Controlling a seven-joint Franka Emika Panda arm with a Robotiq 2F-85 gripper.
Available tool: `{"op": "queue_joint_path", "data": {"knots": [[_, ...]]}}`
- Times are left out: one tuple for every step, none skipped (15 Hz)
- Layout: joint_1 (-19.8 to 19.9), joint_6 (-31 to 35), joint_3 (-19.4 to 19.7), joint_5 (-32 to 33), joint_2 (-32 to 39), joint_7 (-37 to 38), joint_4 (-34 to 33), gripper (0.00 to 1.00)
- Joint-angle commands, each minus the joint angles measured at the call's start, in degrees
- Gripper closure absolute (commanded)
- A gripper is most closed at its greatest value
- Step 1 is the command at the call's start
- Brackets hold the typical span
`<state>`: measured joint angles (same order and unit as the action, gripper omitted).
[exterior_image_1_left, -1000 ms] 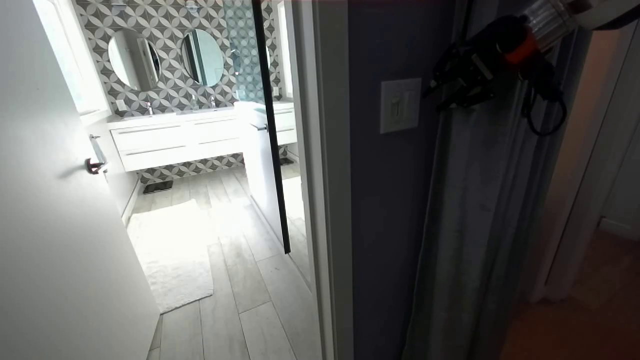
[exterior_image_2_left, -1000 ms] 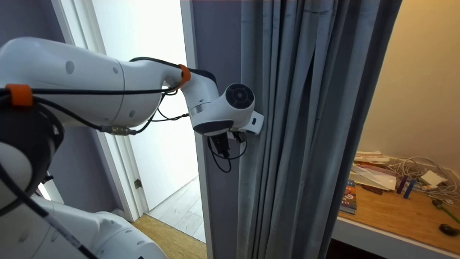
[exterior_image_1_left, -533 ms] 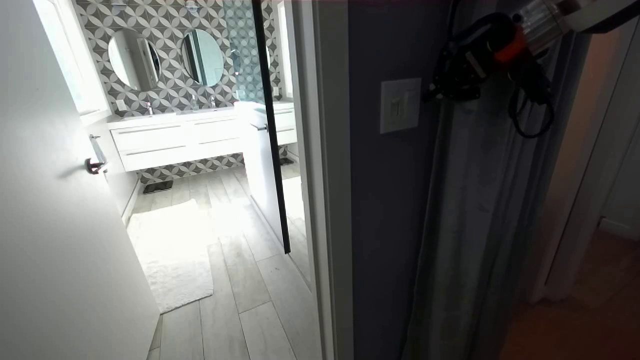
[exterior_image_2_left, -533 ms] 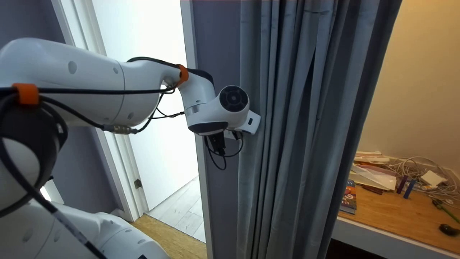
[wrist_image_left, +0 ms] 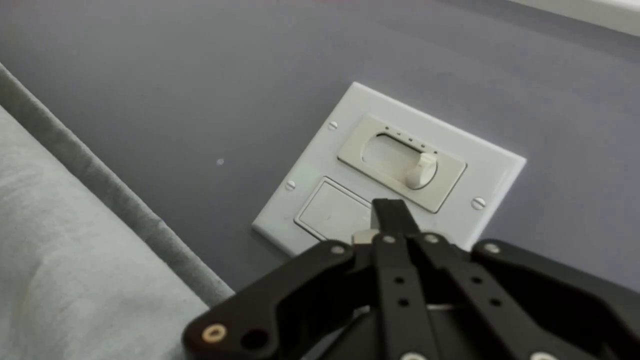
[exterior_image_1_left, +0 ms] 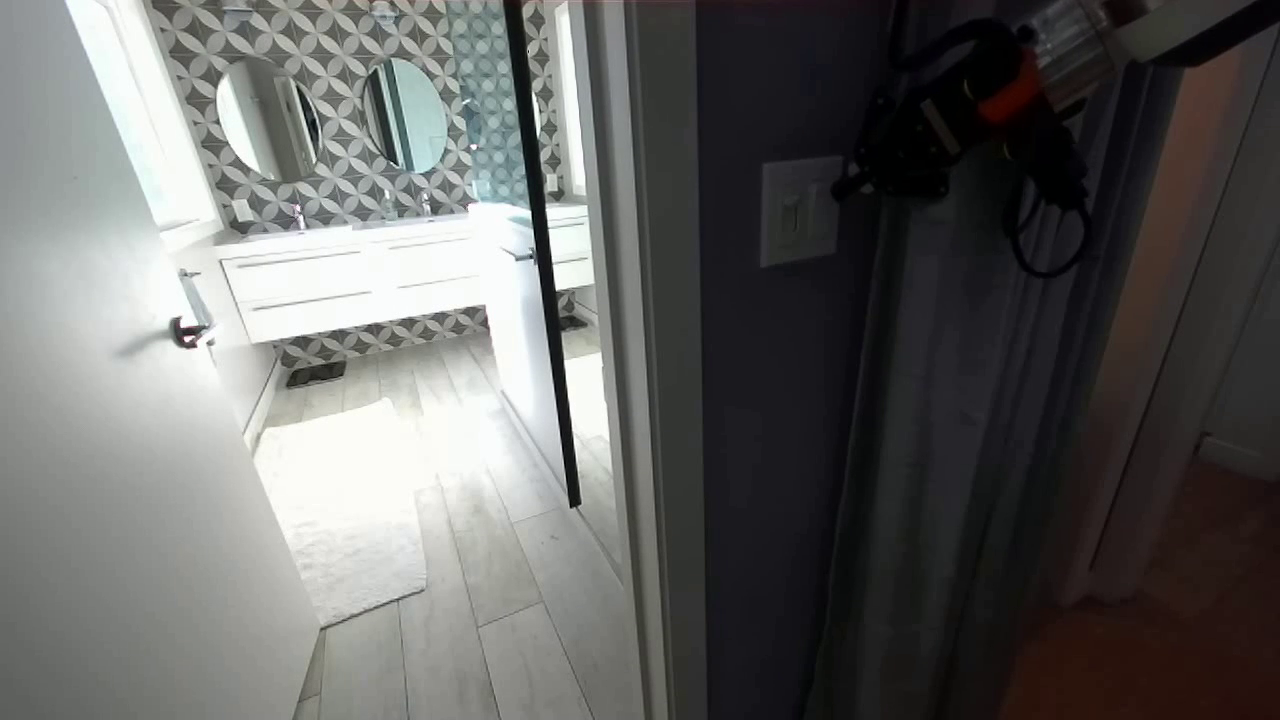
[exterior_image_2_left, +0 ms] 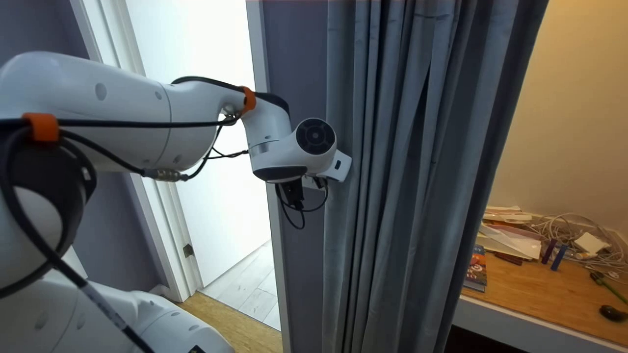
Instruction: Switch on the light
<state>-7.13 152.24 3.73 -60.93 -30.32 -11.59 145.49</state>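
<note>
The light's whitish switch plate (exterior_image_1_left: 800,212) is on the dark wall in an exterior view. It fills the middle of the wrist view (wrist_image_left: 360,182), tilted, with a flat rocker (wrist_image_left: 332,212) and a beige dimmer with a sliding knob (wrist_image_left: 421,171) at its right end. My gripper (wrist_image_left: 392,212) is shut with nothing in it. Its tips overlap the rocker's right end in the wrist view and hide part of it. In an exterior view the gripper (exterior_image_1_left: 842,190) is at the plate's right edge. Contact cannot be told. No lamp can be made out.
A grey curtain (exterior_image_2_left: 387,196) hangs right beside the plate, close to my wrist. It also shows at the left of the wrist view (wrist_image_left: 75,240). A door frame (exterior_image_1_left: 665,350) stands on the plate's other side. A desk (exterior_image_2_left: 549,294) with clutter is at the right.
The fingers were apart one second ago and are shut now. My gripper has moved left toward the plate in an exterior view. The curtain has shifted slightly with the arm.
</note>
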Motion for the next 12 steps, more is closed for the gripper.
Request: {"op": "queue_joint_path", "data": {"knots": [[-1.8,2.9,-0.2,-3.0,0.5,-2.1,-0.9,1.00],[-2.1,3.7,-0.4,-3.0,0.7,-2.0,-1.2,1.00],[-2.3,4.4,-0.4,-3.0,0.9,-2.1,-1.2,1.00],[-2.5,5.1,-0.4,-2.9,1.2,-2.0,-1.5,1.00],[-2.7,5.7,-0.5,-2.6,1.4,-1.9,-1.6,1.00],[-2.8,6.1,-0.5,-2.4,1.6,-1.9,-1.6,1.00],[-2.8,6.5,-0.5,-2.1,1.9,-1.7,-1.7,1.00],[-2.7,6.9,-0.5,-2.0,2.1,-1.6,-1.7,1.00],[-2.8,7.0,-0.5,-2.0,2.3,-1.6,-1.7,1.00],[-2.8,7.3,-0.4,-2.0,2.7,-1.6,-1.8,1.00],[-2.9,7.4,-0.4,-2.1,3.0,-1.6,-1.9,1.00],[-2.9,7.5,-0.4,-2.1,3.3,-1.7,-2.0,1.00]]}}
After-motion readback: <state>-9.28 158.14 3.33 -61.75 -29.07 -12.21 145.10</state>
